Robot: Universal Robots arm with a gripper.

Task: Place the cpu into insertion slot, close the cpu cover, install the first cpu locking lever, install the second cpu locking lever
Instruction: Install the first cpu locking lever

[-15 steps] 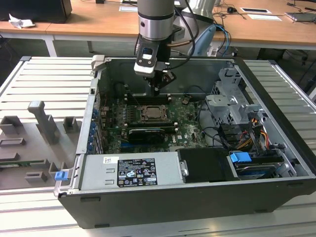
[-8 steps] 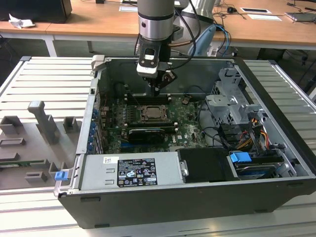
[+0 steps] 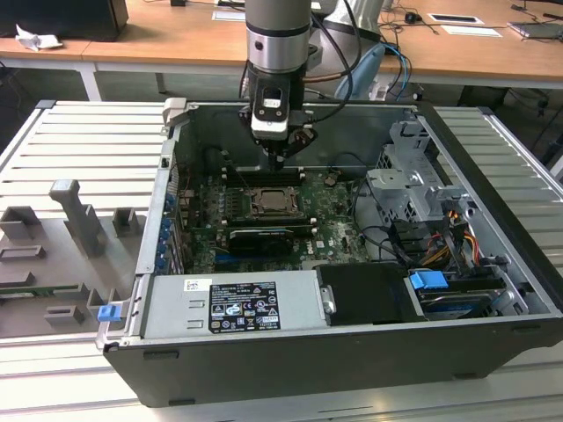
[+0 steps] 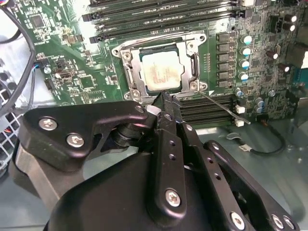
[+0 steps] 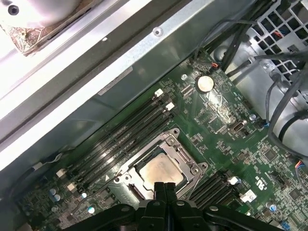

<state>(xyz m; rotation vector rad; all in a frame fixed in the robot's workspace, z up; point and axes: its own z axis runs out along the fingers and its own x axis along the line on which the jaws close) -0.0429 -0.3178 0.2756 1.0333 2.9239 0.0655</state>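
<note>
The gripper [image 5: 166, 188] hangs just above one edge of the insertion slot [image 4: 124, 54], its 2 fingers pressed together on nothing. The cpu [image 4: 161, 72] lies flat in the slot, with the cpu cover [image 4: 134, 72] apparently folded down around it. 1 thin locking lever [image 4: 224, 108] angles out across the memory slots [image 4: 207, 114].

first wrist view | cpu [image 5: 156, 171]: one edge hidden behind tool [image 5: 165, 186] | tool body: cut off at edge
</note>
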